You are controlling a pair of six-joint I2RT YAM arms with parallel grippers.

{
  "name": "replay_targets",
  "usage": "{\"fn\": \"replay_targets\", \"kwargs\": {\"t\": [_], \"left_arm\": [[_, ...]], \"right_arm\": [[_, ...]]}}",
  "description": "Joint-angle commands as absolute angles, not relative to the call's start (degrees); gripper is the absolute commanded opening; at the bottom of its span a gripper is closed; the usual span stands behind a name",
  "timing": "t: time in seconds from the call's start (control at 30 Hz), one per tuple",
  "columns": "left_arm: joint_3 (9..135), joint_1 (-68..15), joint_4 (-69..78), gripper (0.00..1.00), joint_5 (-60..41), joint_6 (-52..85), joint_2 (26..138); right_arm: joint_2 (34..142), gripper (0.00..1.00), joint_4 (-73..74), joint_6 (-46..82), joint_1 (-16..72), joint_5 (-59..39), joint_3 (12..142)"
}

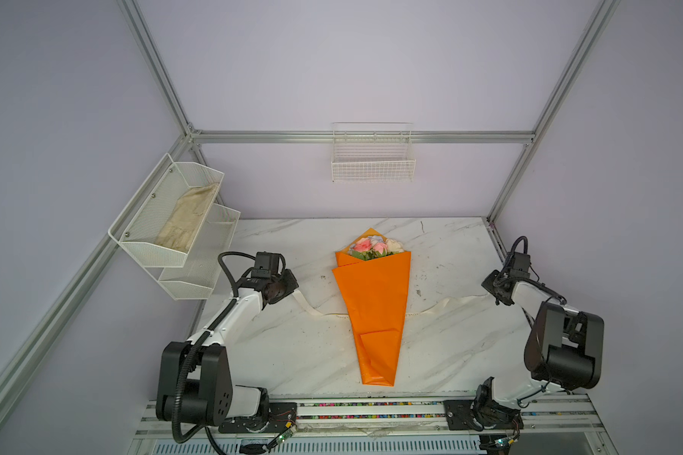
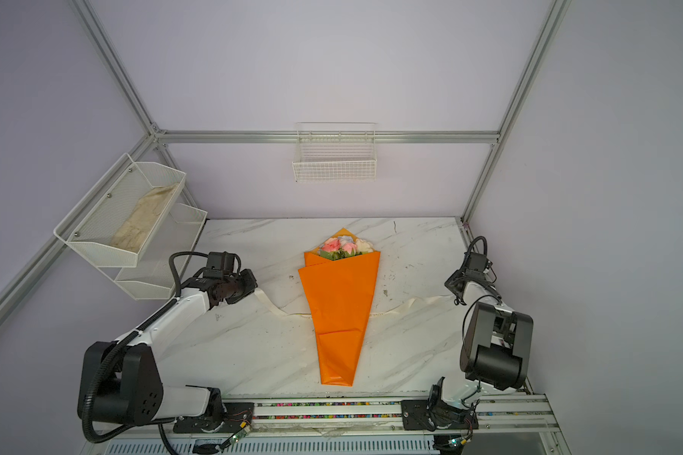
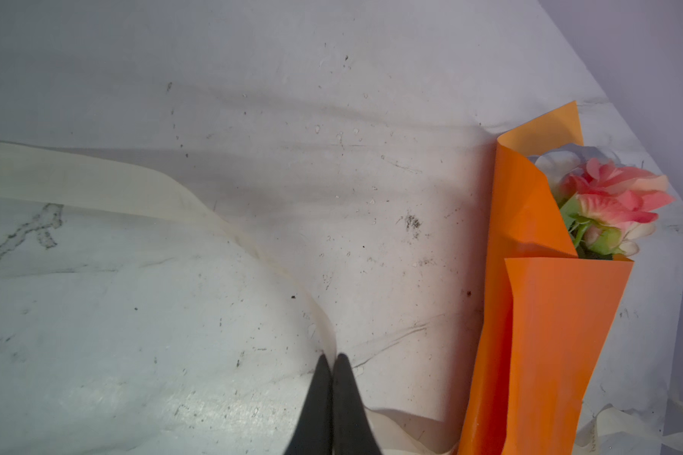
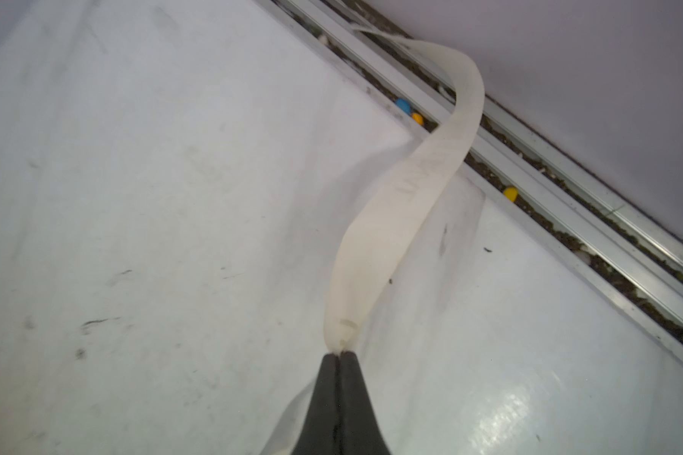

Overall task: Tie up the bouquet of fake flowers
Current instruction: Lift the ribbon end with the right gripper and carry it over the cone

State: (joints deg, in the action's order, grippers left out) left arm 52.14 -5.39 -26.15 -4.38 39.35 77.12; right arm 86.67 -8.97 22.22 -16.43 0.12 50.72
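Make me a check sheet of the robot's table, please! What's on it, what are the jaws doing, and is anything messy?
Surface: white marble-look table, scuffed and speckled.
Job's things: bouquet lies flat mid-table, roses toward the back wall; cream ribbon comes out both sides of the orange wrap, no knot yet.
Clutter: coloured bits in the front rail.
Grippers: left gripper and right gripper, jaws shut on the ribbon, one each side.
Cables: black hoses along the arms; thin wires at the bases.
Surroundings: mesh shelf holding a beige cloth; wire basket on the back wall; metal frame.
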Motion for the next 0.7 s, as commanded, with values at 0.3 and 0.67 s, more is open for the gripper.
{"fn": "replay_targets", "kwargs": {"t": [0.3,0.67], "left_arm": [[50.0,-5.6,-24.8,0.0,-4.0,37.2,73.7],[49.3,-5.7,-21.8,0.0,-6.5,35.5,66.5]], "right_arm": [[71.8,0.0,-10.5,26.3,0.7,-13.8,45.9],[70.0,0.0,-5.3,25.2,9.4,-29.4,55.0]]}}
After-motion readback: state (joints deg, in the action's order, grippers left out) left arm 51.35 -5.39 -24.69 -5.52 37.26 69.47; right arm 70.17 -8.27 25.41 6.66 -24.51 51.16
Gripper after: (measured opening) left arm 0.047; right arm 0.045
